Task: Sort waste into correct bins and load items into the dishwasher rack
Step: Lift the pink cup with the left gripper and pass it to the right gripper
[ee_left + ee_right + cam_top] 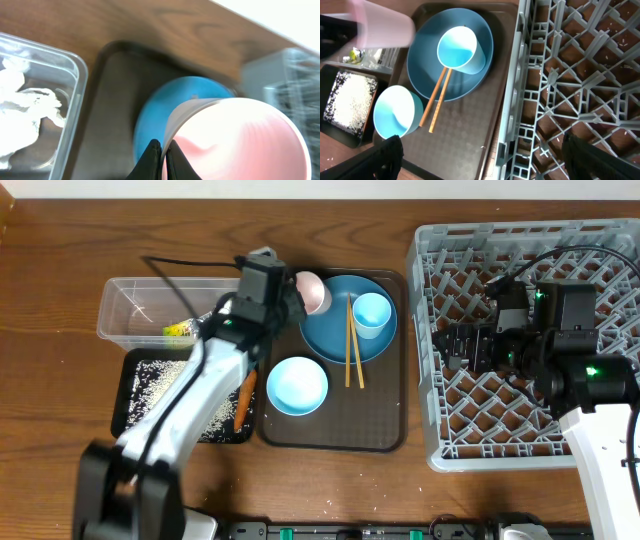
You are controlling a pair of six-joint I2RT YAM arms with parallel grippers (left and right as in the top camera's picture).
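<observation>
Left gripper (pixel 162 150) is pinching the rim of the white-pink cup (pixel 240 140). Its fingers are fully closed, one inside the wall and one outside. The cup is tilting, mouth facing the wrist cam, over the far-left corner of the dark brown serving tray (pixel 380 420), beside the edge of the big round blue plate (pixel 325 330). Can't tell whether the cup is clear of the tray.

Right gripper (pixel 452 348) is hovering over the large square grey plastic lattice rack (pixel 440 430). Its fingers are spread wide and gripping nothing. The cells showing in the rack are holding only a few white specks.

The plate is sitting on the brown tray. The light blue cup (pixel 372 313) is standing on it, mouth up. The wooden chopsticks (pixel 352 345) are lying beside that cup, running off the plate's near edge onto the tray. The pale blue bowl (pixel 296 385) is sitting on the tray just near-left of the plate.

The clear plastic rectangular tub (pixel 125 305) is sitting on the wooden table (pixel 60 240) left of the brown tray. It is holding the crumpled white paper (pixel 25 110) and the yellow-green wrapper (pixel 178 332). The shallow black rectangular tray (pixel 135 405) is sitting just in front of the tub. It is holding the loose white rice grains (pixel 160 380). The small orange carrot (pixel 243 400) is lying at its right edge, partly under the left arm.
</observation>
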